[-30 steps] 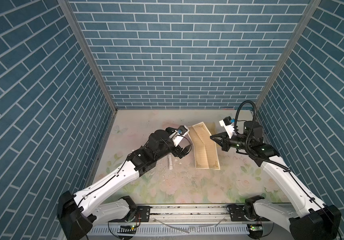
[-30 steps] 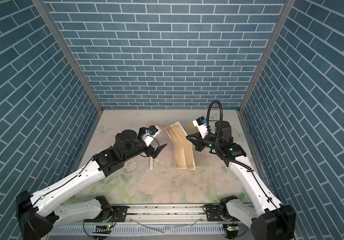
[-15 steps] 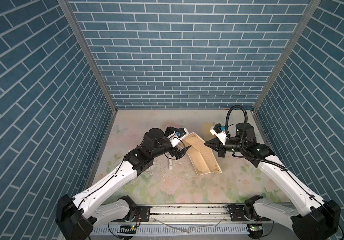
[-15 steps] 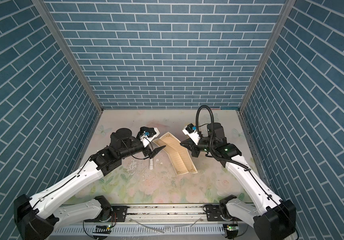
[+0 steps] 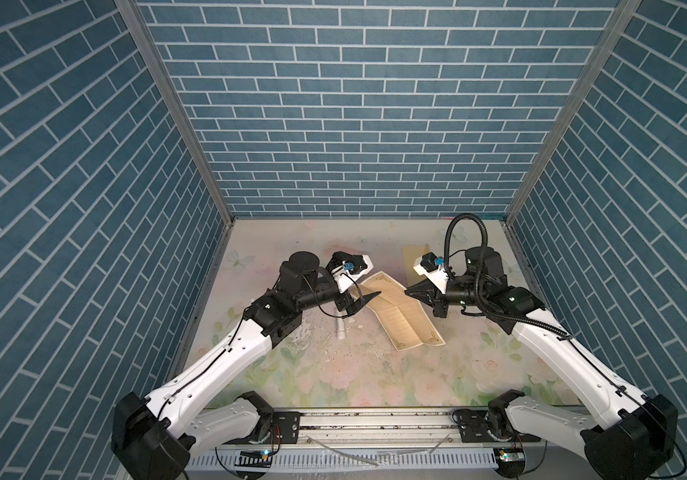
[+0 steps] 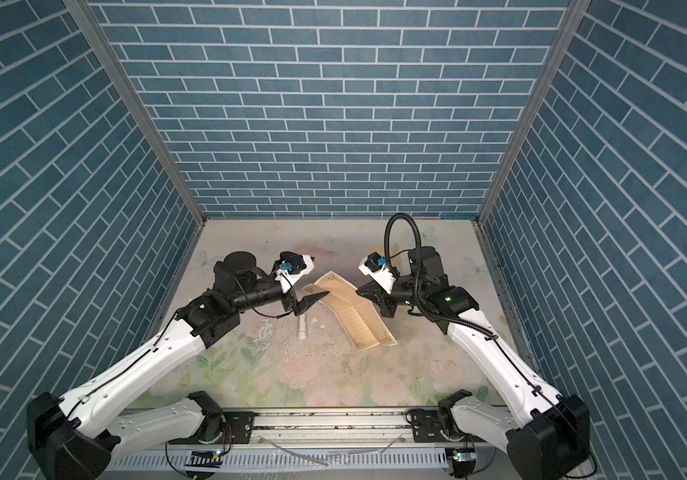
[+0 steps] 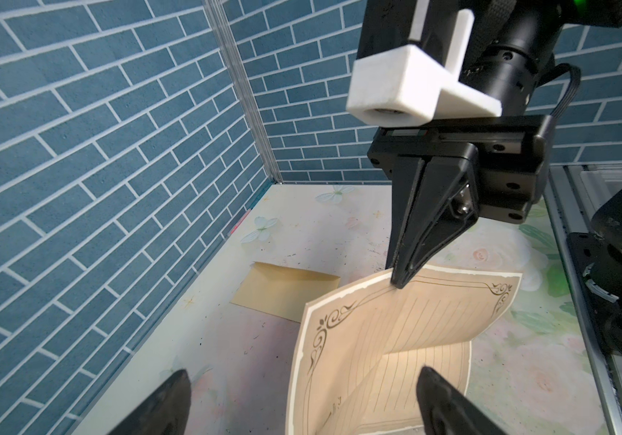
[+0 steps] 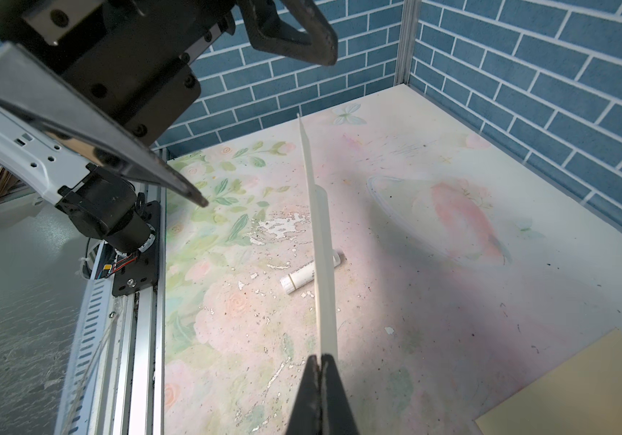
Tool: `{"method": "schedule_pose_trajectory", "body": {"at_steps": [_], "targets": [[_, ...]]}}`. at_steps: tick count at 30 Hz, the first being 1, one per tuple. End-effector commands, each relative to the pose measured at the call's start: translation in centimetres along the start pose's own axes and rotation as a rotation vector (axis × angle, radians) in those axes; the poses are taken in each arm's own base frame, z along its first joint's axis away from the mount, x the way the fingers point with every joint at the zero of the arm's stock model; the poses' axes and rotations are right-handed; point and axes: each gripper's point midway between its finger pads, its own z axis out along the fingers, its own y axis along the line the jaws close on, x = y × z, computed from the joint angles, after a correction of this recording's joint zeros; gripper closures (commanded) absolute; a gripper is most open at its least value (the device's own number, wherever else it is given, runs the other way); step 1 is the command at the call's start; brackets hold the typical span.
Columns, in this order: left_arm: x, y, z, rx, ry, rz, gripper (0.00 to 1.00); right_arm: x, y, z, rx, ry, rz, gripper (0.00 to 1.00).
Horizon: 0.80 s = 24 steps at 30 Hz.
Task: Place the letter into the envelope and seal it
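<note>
In a top view my right gripper [image 5: 409,292] has swung inward, buckling the pinched letter [image 5: 400,318] toward a fold; the left wrist view shows my left gripper [image 7: 303,405] spread wide near it, the envelope [image 7: 283,293] lying flat beyond; the right wrist view confirms that pinch.

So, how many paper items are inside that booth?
2: the letter, pinched by the right gripper in the middle, and the envelope, flat near the back right corner.
</note>
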Motion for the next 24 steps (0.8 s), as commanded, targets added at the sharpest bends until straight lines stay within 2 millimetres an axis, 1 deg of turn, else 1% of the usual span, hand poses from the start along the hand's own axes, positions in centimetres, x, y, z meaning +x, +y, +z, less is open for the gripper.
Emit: {"method": "schedule_pose_trajectory", "body": {"at_steps": [1,7,11,17,21,24], "targets": [[-0.8,-0.7,0.0,0.086,-0.039,0.013,0.07,-2.5,0.6,-1.0,0.001,-0.039,-0.123,1.0],[-0.6,-1.4,0.1,0.141,-0.039,0.049,0.08,-2.5,1.0,-0.8,-0.009,-0.032,-0.135,1.0],[-0.8,-1.5,-0.1,0.153,-0.053,0.072,0.08,-2.7,1.3,-0.7,-0.014,-0.033,-0.145,1.0],[-0.8,-1.5,0.2,0.19,-0.063,0.07,0.08,-2.5,1.6,-0.8,-0.017,-0.025,-0.154,1.0],[-0.2,-1.8,0.7,0.225,-0.042,0.055,0.12,-2.6,1.7,-0.7,-0.015,-0.025,-0.163,1.0],[0.5,-1.9,1.0,0.237,-0.017,0.048,0.18,-2.7,1.8,-0.7,-0.017,-0.027,-0.168,1.0]]}}
